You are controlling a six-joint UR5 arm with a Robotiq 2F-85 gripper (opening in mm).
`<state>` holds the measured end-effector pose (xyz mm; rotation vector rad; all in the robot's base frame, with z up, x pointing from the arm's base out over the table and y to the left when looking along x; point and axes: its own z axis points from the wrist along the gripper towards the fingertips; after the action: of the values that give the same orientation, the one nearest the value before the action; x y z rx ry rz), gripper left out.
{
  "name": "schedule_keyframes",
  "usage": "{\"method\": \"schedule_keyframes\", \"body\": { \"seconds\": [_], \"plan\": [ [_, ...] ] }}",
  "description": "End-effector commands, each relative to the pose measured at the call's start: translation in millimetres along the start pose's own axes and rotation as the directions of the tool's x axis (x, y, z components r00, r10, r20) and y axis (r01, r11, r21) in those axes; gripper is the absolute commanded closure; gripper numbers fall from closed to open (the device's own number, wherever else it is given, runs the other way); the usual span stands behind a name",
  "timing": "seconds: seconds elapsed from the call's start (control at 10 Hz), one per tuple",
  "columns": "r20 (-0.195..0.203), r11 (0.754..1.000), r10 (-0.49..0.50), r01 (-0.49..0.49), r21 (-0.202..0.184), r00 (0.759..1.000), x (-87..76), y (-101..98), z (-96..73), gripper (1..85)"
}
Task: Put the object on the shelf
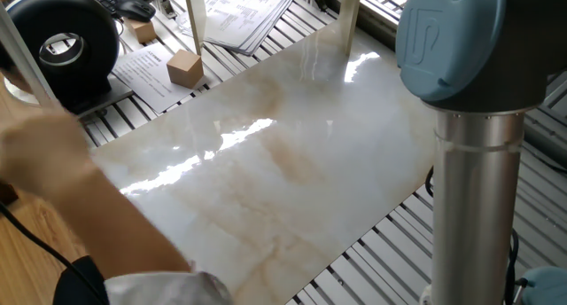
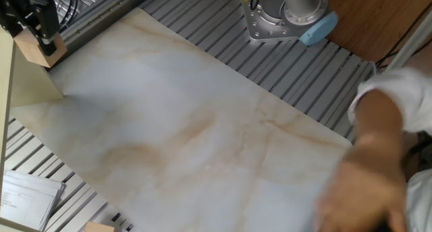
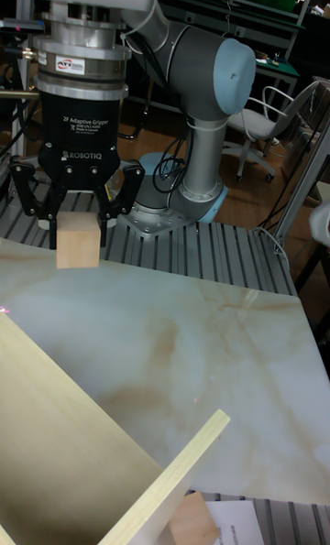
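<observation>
The object is a small light-brown wooden cube (image 3: 78, 241), held high above the far left corner of the marble slab (image 3: 192, 343). My gripper (image 3: 78, 226) hangs straight down over it, shut on the object with a finger on each side. In the other fixed view the cube (image 2: 40, 50) and gripper (image 2: 35, 31) sit at the top left, beside the shelf's pale board (image 2: 27, 80). The shelf's light wooden boards (image 3: 64, 426) fill the lower left of the tall view. In one fixed view only the shelf posts (image 1: 350, 21) show; cube and gripper are out of view.
A person's arm (image 1: 80, 199) reaches over the slab's near edge, also blurred at the lower right (image 2: 371, 171). A larger tan block (image 1: 184, 67) and a small tan block (image 1: 140, 30) lie beyond the slab, with papers (image 1: 244, 8). The robot column (image 1: 478, 181) stands at right.
</observation>
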<state>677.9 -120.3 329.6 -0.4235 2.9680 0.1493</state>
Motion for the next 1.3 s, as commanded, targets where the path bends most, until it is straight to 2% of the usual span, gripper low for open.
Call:
{"method": "schedule_keyframes", "body": {
  "seconds": [0.0,0.4,0.6,0.8,0.9,1.0,1.1,1.2],
  "plan": [
    [0.012,1.0,0.025,-0.025,-0.017,1.0,-2.6,4.6,-1.3,84.3],
    [0.02,1.0,0.006,-0.006,-0.013,1.0,-4.7,3.5,-1.3,84.3],
    [-0.002,1.0,0.005,-0.005,-0.015,1.0,0.9,4.0,-1.2,84.3],
    [0.02,1.0,-0.02,0.02,-0.001,1.0,-4.7,0.7,-1.3,84.3],
    [0.03,0.999,-0.029,0.028,0.021,0.999,-7.5,-5.1,-1.4,84.3],
    [0.059,0.997,-0.055,0.052,0.053,0.997,-15.5,-12.8,-2.0,84.3],
    [0.075,0.996,-0.068,0.063,0.063,0.995,-19.9,-14.9,-2.5,84.3],
    [0.078,0.997,-0.064,0.06,0.054,0.995,-20.5,-12.7,-2.4,84.3]
  ]
}}
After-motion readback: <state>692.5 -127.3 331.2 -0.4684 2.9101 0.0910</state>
